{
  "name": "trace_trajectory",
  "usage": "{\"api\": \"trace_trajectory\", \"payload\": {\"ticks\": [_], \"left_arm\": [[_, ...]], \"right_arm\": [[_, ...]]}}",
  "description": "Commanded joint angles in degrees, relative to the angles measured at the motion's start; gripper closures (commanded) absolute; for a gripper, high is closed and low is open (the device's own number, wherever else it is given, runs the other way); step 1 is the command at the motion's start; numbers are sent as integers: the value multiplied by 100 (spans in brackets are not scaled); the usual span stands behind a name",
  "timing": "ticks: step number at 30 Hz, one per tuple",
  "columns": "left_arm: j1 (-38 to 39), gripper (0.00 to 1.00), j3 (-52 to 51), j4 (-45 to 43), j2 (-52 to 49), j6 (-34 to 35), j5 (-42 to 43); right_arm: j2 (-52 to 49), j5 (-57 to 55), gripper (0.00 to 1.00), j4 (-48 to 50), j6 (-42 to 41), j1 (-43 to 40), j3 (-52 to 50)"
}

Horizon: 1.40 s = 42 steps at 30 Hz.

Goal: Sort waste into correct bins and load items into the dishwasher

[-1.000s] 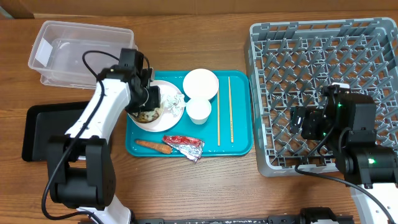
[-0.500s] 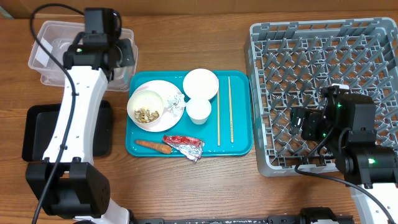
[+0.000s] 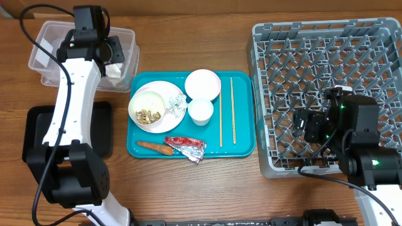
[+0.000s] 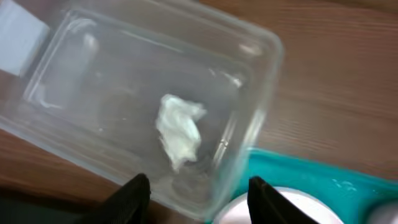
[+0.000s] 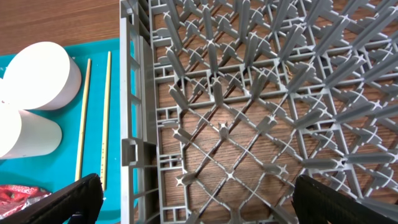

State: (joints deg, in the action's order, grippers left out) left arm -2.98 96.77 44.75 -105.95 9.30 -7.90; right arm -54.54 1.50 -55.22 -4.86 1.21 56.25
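Note:
My left gripper (image 4: 199,199) hangs open over the clear tub (image 4: 74,74), nothing between its fingers. A crumpled white tissue (image 4: 179,130) lies loose inside that tub (image 3: 50,37). On the teal tray sit a white plate (image 3: 151,97) with brown food scraps (image 3: 149,116), a bowl (image 3: 202,83), a cup (image 3: 200,111), the chopsticks (image 3: 221,113), a carrot piece (image 3: 154,147) and the red-and-silver wrapper (image 3: 186,145). My right gripper (image 5: 208,202) stands wide open and empty above the left side of the grey dish rack (image 3: 326,56).
The shallow black tray (image 3: 38,135) lies at the front left, partly under my left arm. The teal tray (image 3: 242,147) sits between the tub and the rack. The rack's upright pegs (image 5: 249,93) fill the space under my right gripper.
My left arm swung from the plate to above the clear tub, and its jaws opened. The tissue now lies in the tub. The right arm has not moved.

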Motion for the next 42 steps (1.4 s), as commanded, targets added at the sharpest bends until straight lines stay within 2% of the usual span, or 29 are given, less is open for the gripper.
{"api": "trace_trajectory", "payload": {"ticks": [1,5,8,15,29,31,33,34,35,36,42], "left_arm": [[470,45,293,817,363,15,1604],[953,43,195,1565,238,15,1683],[1272,42,20,1803,103,15,1561],[1746,41,-304,1626,-280,11,1174],[1963,42,-304,1659,-1484,13,1241],[1963,45,-304,1661,-1545,13,1239],[1963,57,-302,1648,-1554,13,1237],[1963,68,-297,1644,-1550,13,1239],[1963,87,-275,1646,-1541,13,1237],[1963,96,-247,1663,-1537,13,1235],[1917,96,317,2203,-1453,15,1047]], "right_arm": [[24,2,0,17,20,26,195],[24,2,0,15,20,26,195],[24,2,0,15,20,26,195],[24,2,0,-33,20,26,195],[24,0,0,-90,20,26,195],[24,0,0,-90,20,26,195],[24,0,0,-90,20,26,195],[24,-2,0,-90,20,26,195],[24,-4,0,-90,22,26,195],[24,-20,0,-90,22,26,195],[24,-61,0,-90,39,26,195]]}}
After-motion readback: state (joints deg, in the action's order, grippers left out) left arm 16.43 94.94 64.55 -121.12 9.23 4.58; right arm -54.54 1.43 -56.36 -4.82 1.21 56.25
